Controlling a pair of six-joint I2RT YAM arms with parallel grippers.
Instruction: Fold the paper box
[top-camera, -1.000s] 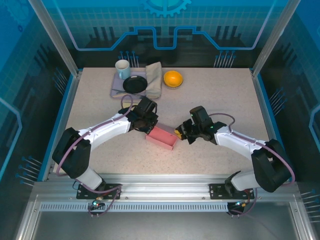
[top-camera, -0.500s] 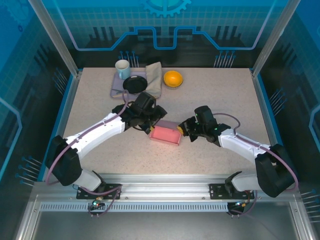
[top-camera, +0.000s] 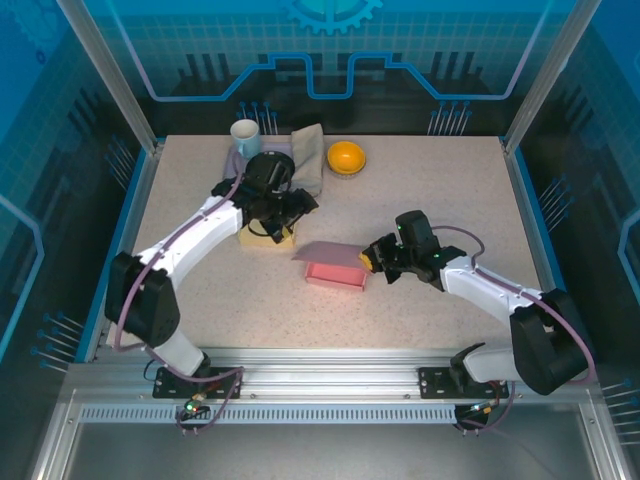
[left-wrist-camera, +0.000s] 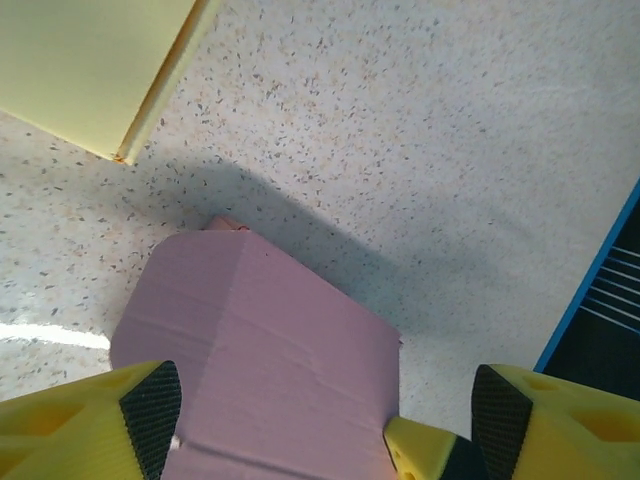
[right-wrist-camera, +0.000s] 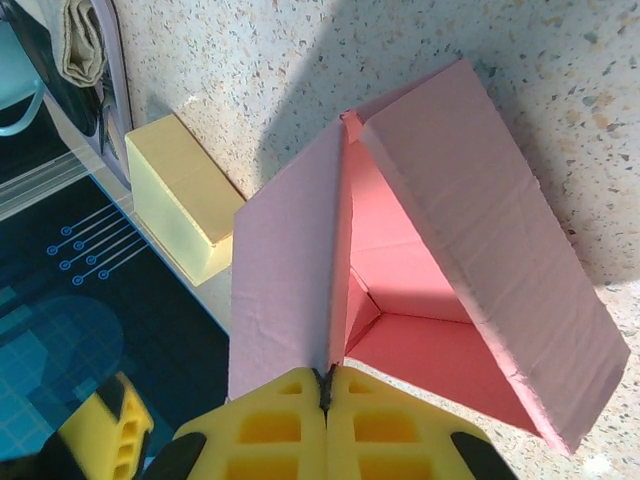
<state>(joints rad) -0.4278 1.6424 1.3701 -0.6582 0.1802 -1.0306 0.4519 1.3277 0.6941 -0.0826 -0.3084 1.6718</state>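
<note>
The pink paper box (top-camera: 335, 270) lies mid-table with its red inside showing and one flap (top-camera: 328, 250) spread toward the back. My right gripper (top-camera: 371, 259) is shut on the right end of the box's flap; in the right wrist view its jaws (right-wrist-camera: 328, 382) pinch the edge of that flap beside the red interior (right-wrist-camera: 430, 300). My left gripper (top-camera: 278, 222) hangs open over a yellow block (top-camera: 262, 238), apart from the box. In the left wrist view the open gripper (left-wrist-camera: 320, 420) frames the pink flap (left-wrist-camera: 260, 350) without touching it.
At the back stand a mug (top-camera: 245, 137), a black dish (top-camera: 262, 163), a folded cloth (top-camera: 310, 152) on a purple mat (top-camera: 230, 180), and an orange bowl (top-camera: 346, 157). The yellow block (left-wrist-camera: 90, 70) lies left of the box. The table's blue edge (left-wrist-camera: 590, 290) is at the right.
My left gripper opened, let go of the box and drew back to the left over the yellow block. The box shifted right with the right gripper, and its flap now lies open.
</note>
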